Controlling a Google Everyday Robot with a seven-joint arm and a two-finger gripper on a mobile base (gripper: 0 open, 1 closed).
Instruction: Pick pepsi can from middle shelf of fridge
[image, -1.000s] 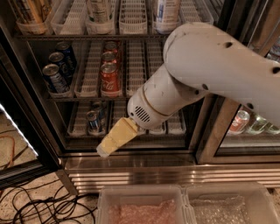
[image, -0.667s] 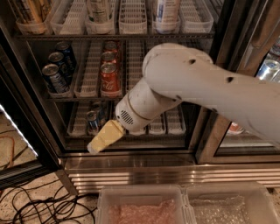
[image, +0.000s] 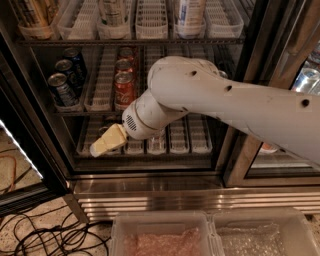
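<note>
The end effector (image: 107, 142) hangs low in front of the fridge (image: 150, 197), level with its bottom tier (image: 180, 135). Wide or narrow: cannot tell; nothing visibly held. The pepsi can (image: 62, 90) sits up and left of it, at the front of the leftmost lane of the middle shelf (image: 100, 87), with more blue cans (image: 66, 67) behind. It stands upright, long axis vertical, silver top up. Judgement: rise, shift left, approach level from the front, grip mid-body, and stay off the red cola can (image: 124, 86) up-right.

Shop-like spot: stocked drinks fridge (image: 150, 187); gripper (image: 98, 148) before its bottom shelf (image: 195, 139)
</note>
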